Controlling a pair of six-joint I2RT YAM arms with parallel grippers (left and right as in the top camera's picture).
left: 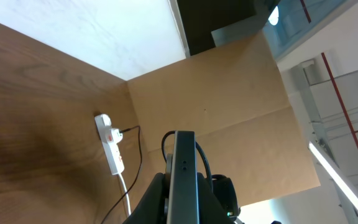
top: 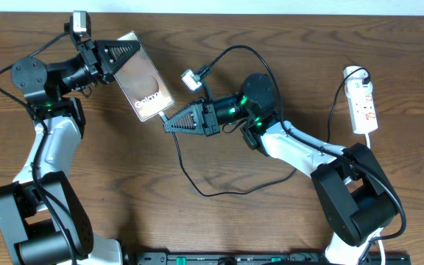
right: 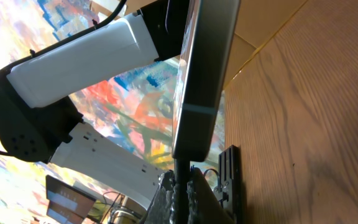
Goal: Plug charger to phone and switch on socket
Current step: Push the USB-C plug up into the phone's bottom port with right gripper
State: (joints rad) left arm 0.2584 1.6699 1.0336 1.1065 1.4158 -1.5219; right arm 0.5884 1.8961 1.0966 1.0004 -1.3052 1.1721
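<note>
At the phone (top: 144, 81) clamped in the left gripper (top: 129, 50), the charger (right: 179, 165) (pinched by the right gripper (top: 169, 124)) may be bent by misalignment.

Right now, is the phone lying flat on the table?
No, lifted: the left hand holds the phone by one end, above the table.

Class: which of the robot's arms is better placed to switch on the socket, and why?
Right. The socket lies on the robot's right, close to the right arm; the left gripper is far across, holding the phone. The right gripper must first let go of the charger.
</note>
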